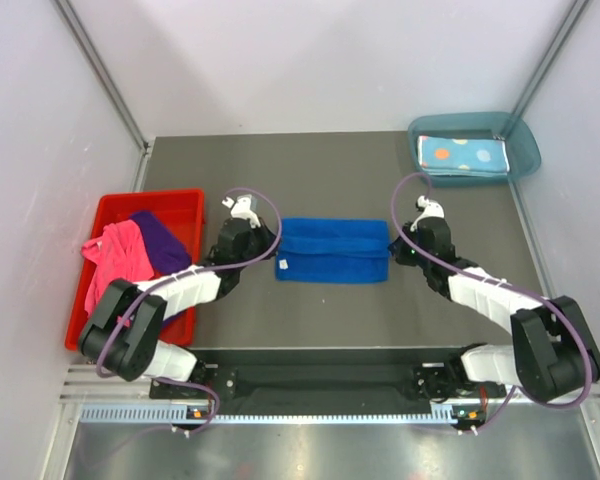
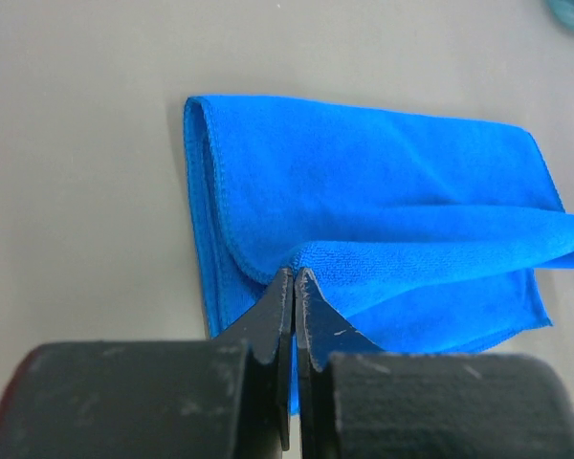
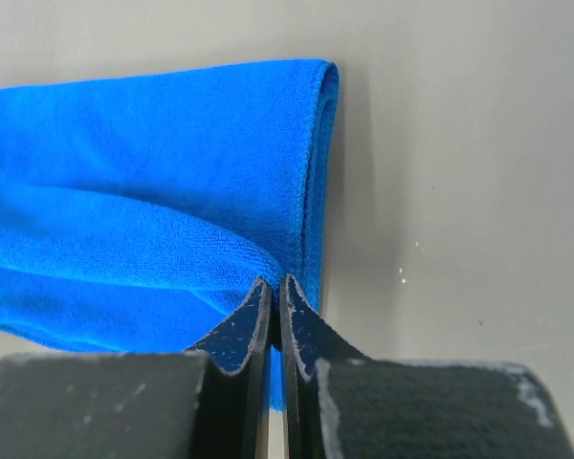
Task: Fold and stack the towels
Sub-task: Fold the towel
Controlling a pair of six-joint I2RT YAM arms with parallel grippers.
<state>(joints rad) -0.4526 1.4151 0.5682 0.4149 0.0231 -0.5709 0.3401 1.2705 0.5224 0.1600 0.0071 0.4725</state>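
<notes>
Left claw and right claw are each pinched shut on an end of the royal blue towel. It is laid folded on the table, long side running left to right. Its lifted top layer is shown by all three views; the dotted towel in the teal tray is seen only from above.

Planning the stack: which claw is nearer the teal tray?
Right. The right claw pinches the right end of the blue towel, short of the tray; the left claw pinches its left end, by the bin.
</notes>
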